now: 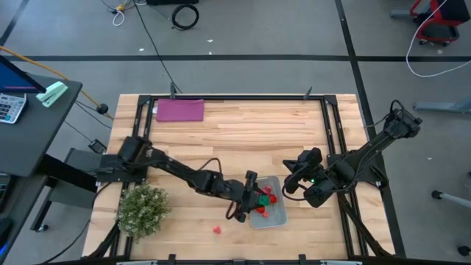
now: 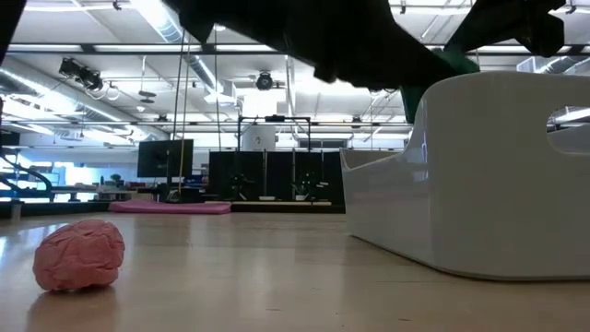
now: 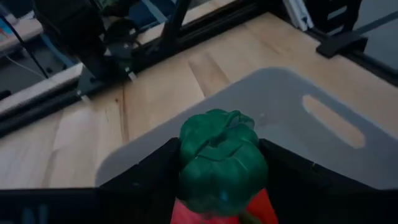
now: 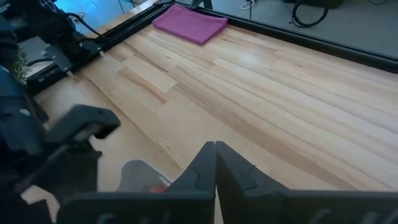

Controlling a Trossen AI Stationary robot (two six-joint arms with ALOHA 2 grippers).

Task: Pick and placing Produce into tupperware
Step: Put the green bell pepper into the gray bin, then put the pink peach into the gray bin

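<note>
The left end effector [image 1: 255, 200] pinches a green pepper over the tupperware [image 1: 274, 218]. The right end effector [image 4: 215, 163], fingers pressed together, waits beside the tupperware. One pink piece [image 1: 217, 230] lies on the table [image 1: 243, 129] near it.

- Both arms are dark, almost black, built from long thin parts with chunky joints.
- A thin black cable loops off the left arm [image 1: 188, 175].
- The right arm [image 1: 368, 151] has a small green light near its wrist.
- The right gripper [image 4: 215, 163] has flat, black, pointed fingers.
</note>
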